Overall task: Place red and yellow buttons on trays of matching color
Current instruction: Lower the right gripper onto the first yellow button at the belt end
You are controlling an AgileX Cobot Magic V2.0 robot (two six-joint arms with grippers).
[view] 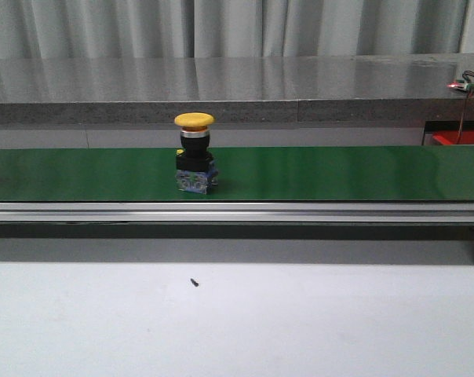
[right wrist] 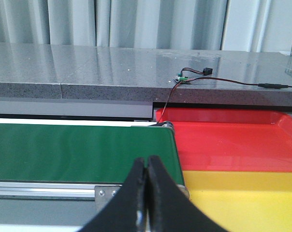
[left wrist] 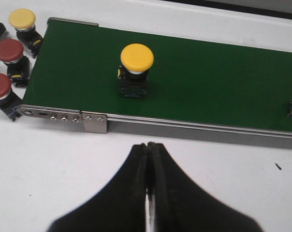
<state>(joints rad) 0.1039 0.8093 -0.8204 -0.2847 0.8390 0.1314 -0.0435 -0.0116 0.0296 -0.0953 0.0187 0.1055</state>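
Left of centre in the front view, on the green conveyor belt (view: 315, 173), stands a yellow button (view: 195, 153); with both the left gripper (left wrist: 148, 145) and right gripper (right wrist: 146, 162) pressed together, we should spread one, clasp its black body, and carry it to the yellow tray (right wrist: 242, 193).

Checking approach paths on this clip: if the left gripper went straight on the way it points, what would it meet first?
Probably the conveyor's near rail, then the yellow button on the belt just beyond. The left gripper is shut; its height above the rail is unclear.

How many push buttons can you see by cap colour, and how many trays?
Yellow-capped buttons: 2, one on the green belt and one beside its end
Red-capped buttons: 2, both off the belt
Trays: 2, one red, one yellow
Total: 6, not counting partly cut-off items.
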